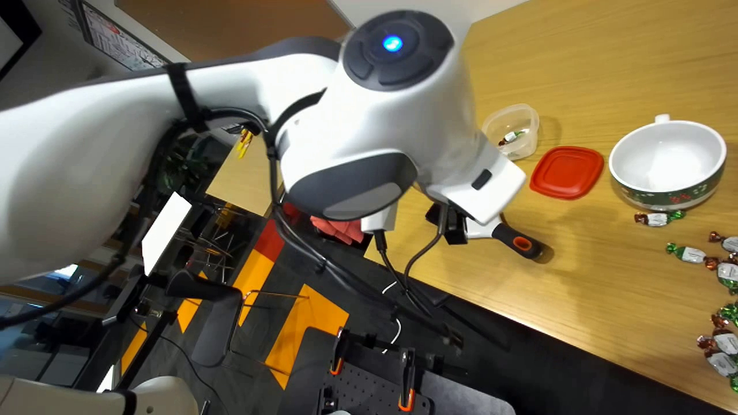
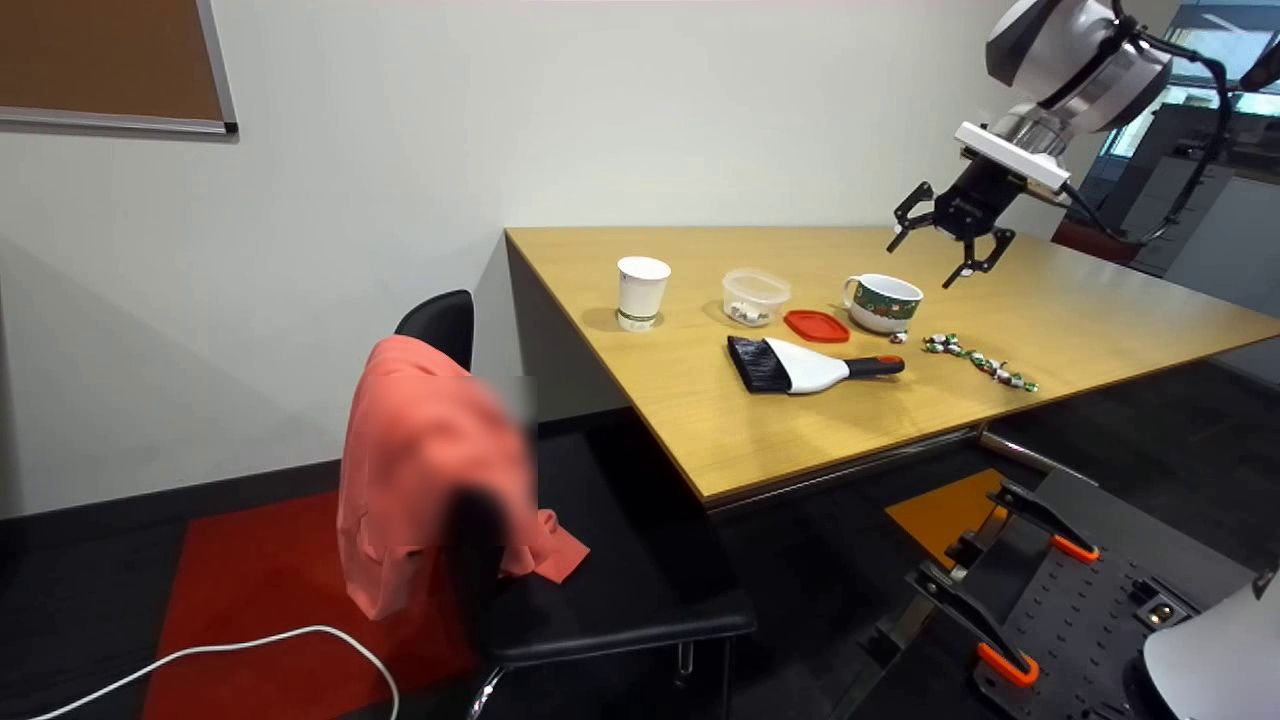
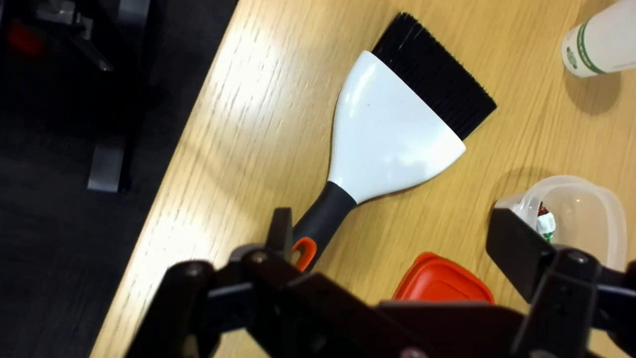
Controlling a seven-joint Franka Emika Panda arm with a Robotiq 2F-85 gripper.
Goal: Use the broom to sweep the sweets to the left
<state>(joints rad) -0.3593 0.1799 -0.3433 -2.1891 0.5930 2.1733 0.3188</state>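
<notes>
The broom lies flat on the table, with a white head, black bristles and a black handle with an orange-red loop. It shows in the exterior views (image 1: pixel 513 237) (image 2: pixel 808 368) and the wrist view (image 3: pixel 387 134). In the first of these, the arm hides its head. My gripper (image 2: pixel 921 262) is open and empty, in the air above the table. In the wrist view the gripper (image 3: pixel 395 231) has its left finger overlapping the handle's end, which it partly hides. The sweets (image 1: pixel 692 254) (image 2: pixel 985 365), small wrapped green, white and brown pieces, lie in a loose row beyond the handle end.
A white bowl-like mug (image 1: pixel 669 155) (image 2: pixel 882 303) stands near the sweets. A red lid (image 1: pixel 568 172) (image 3: pixel 442 278) lies beside a clear tub (image 2: pixel 757 285) (image 3: pixel 616 219) holding wrapped pieces. A paper cup (image 2: pixel 641 293) stands near the table's end. The table edge (image 3: pixel 164 184) runs close by the broom.
</notes>
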